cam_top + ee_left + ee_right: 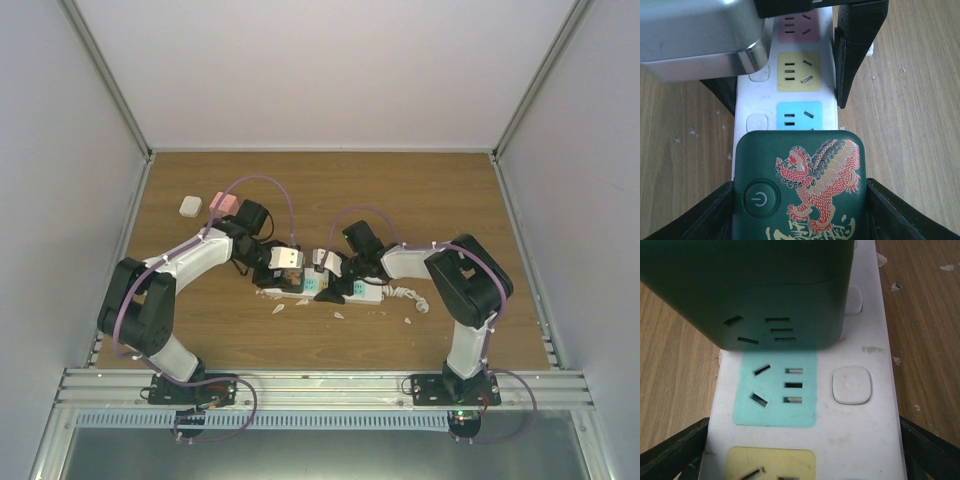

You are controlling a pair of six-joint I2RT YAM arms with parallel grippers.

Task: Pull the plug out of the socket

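The socket (827,107) is a long white strip with pink, yellow and blue outlets, lying mid-table (362,294). The plug (800,175), a dark green cube with a red lion print and a power button, sits over the strip's end past the blue outlet (776,390). Its prongs are hidden. My left gripper (800,210) is shut on the plug, one black finger against each side. My right gripper (804,450) straddles the socket by the yellow outlet, its fingers (932,450) open beside both long edges. From above, both grippers (287,268) (330,265) meet over the strip.
A white block (190,206) and a pink block (222,204) lie at the back left. Small white chips (340,315) are scattered in front of the strip. Its short white cord (412,297) coils to the right. Walls enclose the table on three sides.
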